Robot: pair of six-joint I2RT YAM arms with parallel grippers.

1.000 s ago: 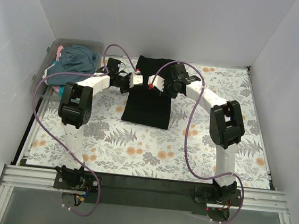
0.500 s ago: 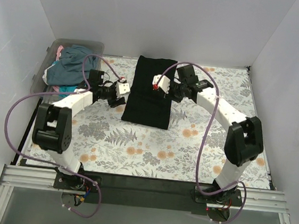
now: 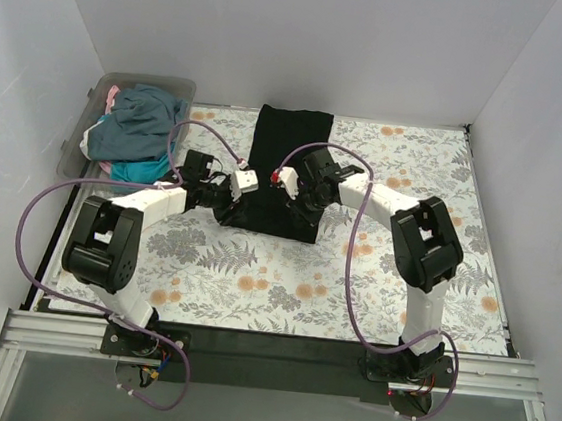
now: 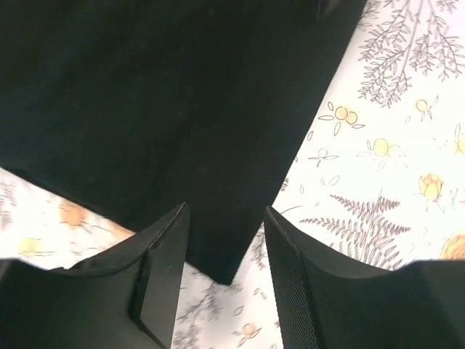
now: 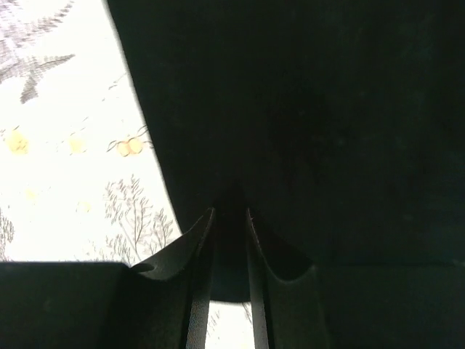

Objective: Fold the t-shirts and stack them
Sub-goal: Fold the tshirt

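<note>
Nearest, flowered table (image 3: 283,291) is seen before the black shirt (image 3: 288,141). Its near corner is straddled by the spread left fingers (image 4: 163,254), shown only at the wrist. Its near edge is flanked by the narrowly parted right fingers (image 5: 185,262); a grip cannot be told. Far left, other shirts (image 3: 140,120) are heaped in a bin (image 3: 154,81).

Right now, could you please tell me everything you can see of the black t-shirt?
The black t-shirt is plain, soft, matte cloth, folded into a long narrow rectangle lying flat on the floral table cover. The left gripper has open jaws straddling its near corner; the right gripper hovers low over one edge.
</note>
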